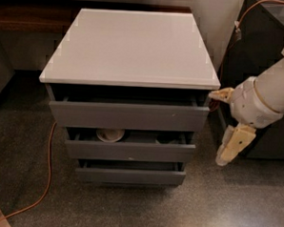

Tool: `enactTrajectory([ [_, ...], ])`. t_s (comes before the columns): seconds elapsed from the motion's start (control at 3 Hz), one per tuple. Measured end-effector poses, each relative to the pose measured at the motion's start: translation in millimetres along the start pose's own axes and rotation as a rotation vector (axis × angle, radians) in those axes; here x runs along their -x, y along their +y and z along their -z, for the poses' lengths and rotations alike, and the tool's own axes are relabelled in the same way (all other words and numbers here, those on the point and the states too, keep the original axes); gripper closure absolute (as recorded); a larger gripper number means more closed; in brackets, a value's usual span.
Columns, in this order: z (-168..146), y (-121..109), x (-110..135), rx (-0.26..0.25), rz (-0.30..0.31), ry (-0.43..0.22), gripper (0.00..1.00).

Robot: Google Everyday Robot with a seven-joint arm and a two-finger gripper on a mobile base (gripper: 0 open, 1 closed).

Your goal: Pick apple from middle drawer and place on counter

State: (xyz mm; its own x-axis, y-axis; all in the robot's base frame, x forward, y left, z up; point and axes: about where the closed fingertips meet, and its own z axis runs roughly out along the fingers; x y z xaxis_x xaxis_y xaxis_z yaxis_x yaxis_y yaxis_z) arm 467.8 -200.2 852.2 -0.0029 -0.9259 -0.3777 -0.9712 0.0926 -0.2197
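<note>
Middle drawer (pixel 130 150), of three, holds one bowl (pixel 110 134); gripper (pixel 217 129) hangs alongside, spread.

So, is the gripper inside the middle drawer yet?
No, the gripper hangs in the air to the right of the middle drawer, clear of its front.

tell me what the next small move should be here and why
Probably swing the gripper left and down toward the open gap of the middle drawer. It hangs off the cabinet's right side, higher than that drawer, jaws apart and holding nothing. The drawer is pulled out, with a white bowl showing inside; the apple cannot be seen from here.
</note>
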Motion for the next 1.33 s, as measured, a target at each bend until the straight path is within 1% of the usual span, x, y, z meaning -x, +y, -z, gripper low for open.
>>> enactTrajectory([
  [0.33,-43.9,-0.6,2.4,-0.032,-0.017,-0.069,0.00],
  [0.67,-88.2,-14.9,-1.3,-0.062,0.017,-0.089,0.00],
  [1.0,-135.1,-29.5,-7.4,-0.056,0.095,-0.083,0.00],
  [1.33,-178.0,-40.1,-14.8,-0.040,0.165,-0.080,0.00],
])
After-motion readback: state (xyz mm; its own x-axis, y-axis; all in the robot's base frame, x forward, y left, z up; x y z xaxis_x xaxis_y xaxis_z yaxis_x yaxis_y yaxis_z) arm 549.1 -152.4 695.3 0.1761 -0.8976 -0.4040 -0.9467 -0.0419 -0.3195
